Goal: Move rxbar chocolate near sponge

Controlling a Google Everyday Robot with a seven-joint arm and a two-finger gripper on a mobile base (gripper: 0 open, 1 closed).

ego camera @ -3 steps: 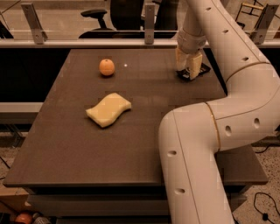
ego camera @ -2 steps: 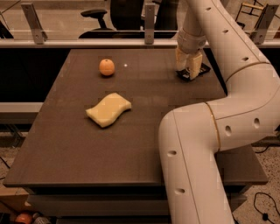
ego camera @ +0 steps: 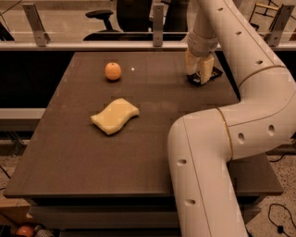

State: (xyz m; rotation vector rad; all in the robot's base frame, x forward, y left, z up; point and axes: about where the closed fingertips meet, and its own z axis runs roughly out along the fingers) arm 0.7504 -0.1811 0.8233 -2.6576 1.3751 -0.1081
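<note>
The rxbar chocolate (ego camera: 210,77) is a flat black wrapper lying on the table at the far right, partly hidden by the gripper. My gripper (ego camera: 198,78) points down right over it, its cream fingers (ego camera: 206,69) standing on either side of the bar's left end, touching or almost touching it. The sponge (ego camera: 115,115), pale yellow with wavy edges, lies left of the table's middle, well apart from the bar.
A round orange fruit (ego camera: 113,71) sits at the back left of the dark table (ego camera: 69,157). My white arm (ego camera: 217,152) fills the right foreground. A rail and office chairs (ego camera: 134,14) stand behind the table.
</note>
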